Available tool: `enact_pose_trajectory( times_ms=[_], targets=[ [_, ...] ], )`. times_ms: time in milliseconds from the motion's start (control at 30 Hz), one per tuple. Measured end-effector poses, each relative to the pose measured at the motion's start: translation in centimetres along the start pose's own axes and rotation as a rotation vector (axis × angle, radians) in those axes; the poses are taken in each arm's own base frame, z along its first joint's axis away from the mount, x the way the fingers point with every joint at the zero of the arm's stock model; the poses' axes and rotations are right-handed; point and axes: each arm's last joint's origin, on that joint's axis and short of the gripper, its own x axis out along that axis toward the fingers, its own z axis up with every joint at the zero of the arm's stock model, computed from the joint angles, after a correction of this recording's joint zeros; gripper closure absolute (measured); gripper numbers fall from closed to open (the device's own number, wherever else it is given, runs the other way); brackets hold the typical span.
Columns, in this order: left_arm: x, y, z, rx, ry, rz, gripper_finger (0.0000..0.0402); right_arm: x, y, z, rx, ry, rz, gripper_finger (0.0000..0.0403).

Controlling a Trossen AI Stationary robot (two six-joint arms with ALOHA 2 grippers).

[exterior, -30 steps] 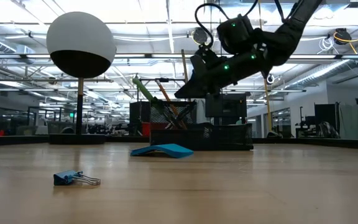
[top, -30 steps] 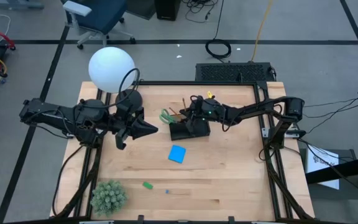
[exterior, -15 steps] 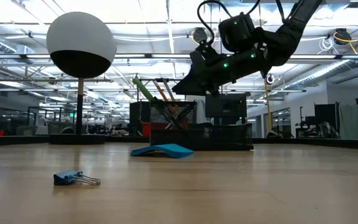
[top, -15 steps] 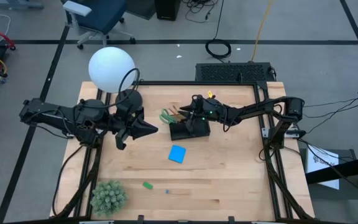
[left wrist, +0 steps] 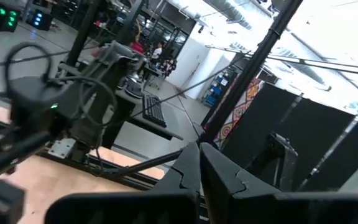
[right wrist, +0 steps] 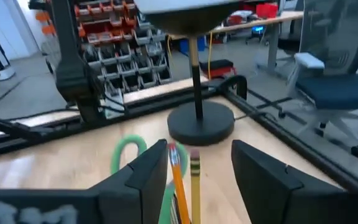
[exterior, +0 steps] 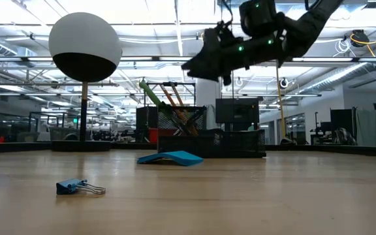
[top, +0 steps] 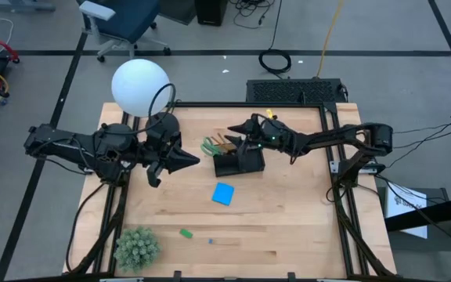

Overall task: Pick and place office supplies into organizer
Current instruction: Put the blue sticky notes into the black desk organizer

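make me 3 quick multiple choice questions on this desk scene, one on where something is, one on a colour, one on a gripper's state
1. Where does the blue note pad lie?
A. inside the organizer
B. flat on the table, near the organizer
C. under the plant ball

2. What colour are the scissors' handles?
A. green
B. red
C. white

3. How does the right gripper stand?
A. shut on a pencil
B. shut on the note pad
C. open, above the organizer

Answers:
1. B: the high view shows the pad on bare wood, just outside the tray.
2. A: green loops show beside the organizer in the high view and in the right wrist view.
3. C: the right wrist view shows its fingers spread, with the two pencils standing free between them.
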Motion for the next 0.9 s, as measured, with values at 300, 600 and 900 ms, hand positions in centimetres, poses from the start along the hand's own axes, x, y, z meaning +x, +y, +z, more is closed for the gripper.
enact_pose_trajectory(
  times_ms=[300,600,900],
  targets=[
    [-0.1,1.2,0.3,0.003,0.009,0.06,0.0339,-2.1,0.5,3.7,0.006,-0.129,0.02,0.0232],
    [-0.1,1.8,-0.3,-0.004,0.098,0.075,0.028,-3.5,1.3,5.3,0.009,-0.185,0.049,0.0232],
    [-0.4,2.4,-1.7,-0.013,0.249,0.122,0.024,-3.7,2.4,5.2,0.006,-0.165,0.082,0.0231]
  ],
)
